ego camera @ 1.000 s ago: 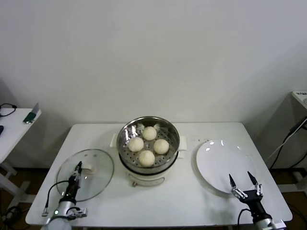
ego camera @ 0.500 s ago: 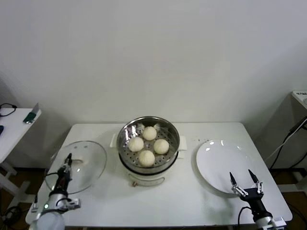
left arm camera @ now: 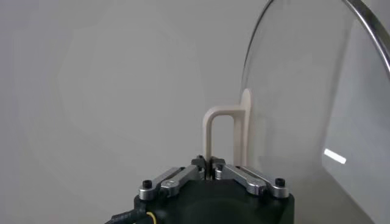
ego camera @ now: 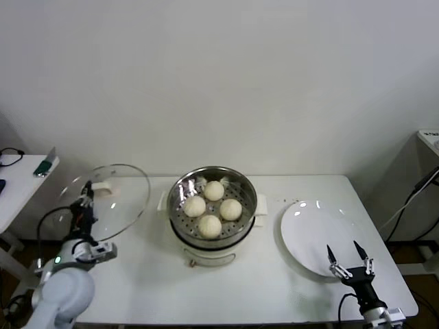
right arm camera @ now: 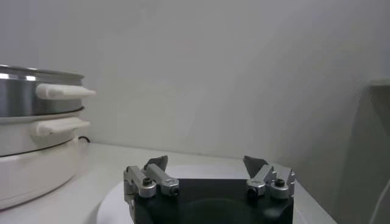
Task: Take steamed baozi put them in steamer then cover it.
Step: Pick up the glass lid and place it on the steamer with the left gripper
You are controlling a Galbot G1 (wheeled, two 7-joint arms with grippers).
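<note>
Covering step: all four baozi [ego camera: 212, 207] sit in the steamer [ego camera: 212, 212] at frame centre; left gripper [ego camera: 87, 200] pinches the glass lid [ego camera: 106, 200] handle, lifted at left; next, carry it over the pot and lower level; right gripper [ego camera: 349, 261] idles spread, lower right.

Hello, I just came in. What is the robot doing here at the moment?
The robot is about to cover the steamer. All four steamed baozi already sit on its perforated tray. The left gripper is shut on the handle of the glass cover and holds it tilted in the air, left of the steamer, above the table's left edge. The right gripper waits open over the near edge of the empty white plate.
</note>
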